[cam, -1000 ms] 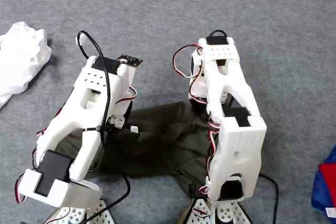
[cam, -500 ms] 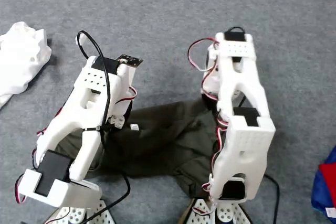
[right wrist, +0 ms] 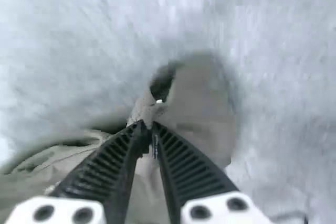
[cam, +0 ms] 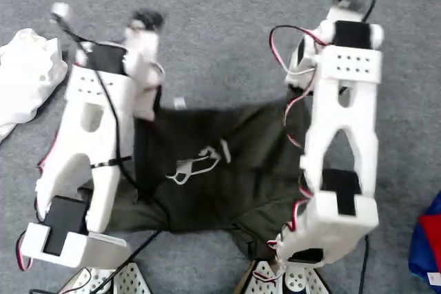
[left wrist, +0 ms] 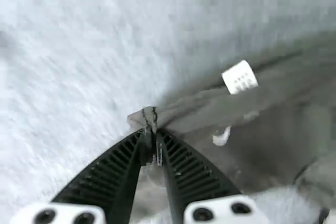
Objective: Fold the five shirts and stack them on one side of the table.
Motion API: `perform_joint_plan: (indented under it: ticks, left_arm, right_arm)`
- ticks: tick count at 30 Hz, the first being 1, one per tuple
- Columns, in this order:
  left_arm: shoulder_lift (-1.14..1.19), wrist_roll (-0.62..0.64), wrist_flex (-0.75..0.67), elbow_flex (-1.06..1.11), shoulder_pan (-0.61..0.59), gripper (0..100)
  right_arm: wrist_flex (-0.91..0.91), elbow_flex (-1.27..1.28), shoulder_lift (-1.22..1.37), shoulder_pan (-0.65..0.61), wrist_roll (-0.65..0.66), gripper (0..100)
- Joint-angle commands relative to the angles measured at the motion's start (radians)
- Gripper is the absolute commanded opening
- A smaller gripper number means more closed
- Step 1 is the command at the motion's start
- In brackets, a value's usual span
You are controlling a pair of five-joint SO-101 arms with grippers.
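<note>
Dark shirt (cam: 220,184) lies on the grey surface (cam: 227,32) between the two arms, roughly centred side to side. A white print (cam: 200,163) faces up.

Left pincer (left wrist: 149,129): closed, with a fold of the dark shirt's edge nipped at the tips. A small white label (left wrist: 240,77) sits on that same edge, just beside the grip.

Right pincer (right wrist: 147,127): closed as well, pinching a bunched corner of the dark shirt, with cloth falling away behind the tips.

Key relation: the held edge is the far one and runs side to side, left pincer at one end, right pincer at the other. The rest of the cloth trails from that edge back toward the arm bases, where it is rumpled. Neither arm is nearer, since each has its own corner. The held edge is clear of the surface.

Judgement: the step in hand is spreading this shirt ahead of a fold. Any next move has to carry both corners together along the line from far edge to near edge, otherwise the edge will skew.

Elsewhere: a white shirt (cam: 27,67) is crumpled at the left border of the surface, well apart. A blue and red garment (cam: 427,239) sits at the right border. No folded stack is visible, so I judge the task to be early.
</note>
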Motion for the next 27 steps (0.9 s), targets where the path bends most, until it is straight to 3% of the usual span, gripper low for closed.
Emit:
perform_joint_plan:
  ticks: [1,6,13,27]
  left_arm:
    - [-0.005,-0.002,-0.008,-0.242,-0.058,2]
    - [-0.004,-0.002,-0.091,-0.488,-0.109,2]
    - [-0.012,-0.002,-0.242,-0.649,-0.16,2]
    - [-0.013,-0.002,-0.224,-1.051,-0.261,2]
  right_arm:
    - [-0.08,-0.124,-0.093,0.018,-0.003,0.5]
    - [-0.232,-0.203,-0.096,0.045,-0.003,0.5]
    - [-0.353,-0.406,-0.101,0.05,-0.003,0.5]
    - [-0.347,-0.986,-0.102,0.05,-0.003,0.5]
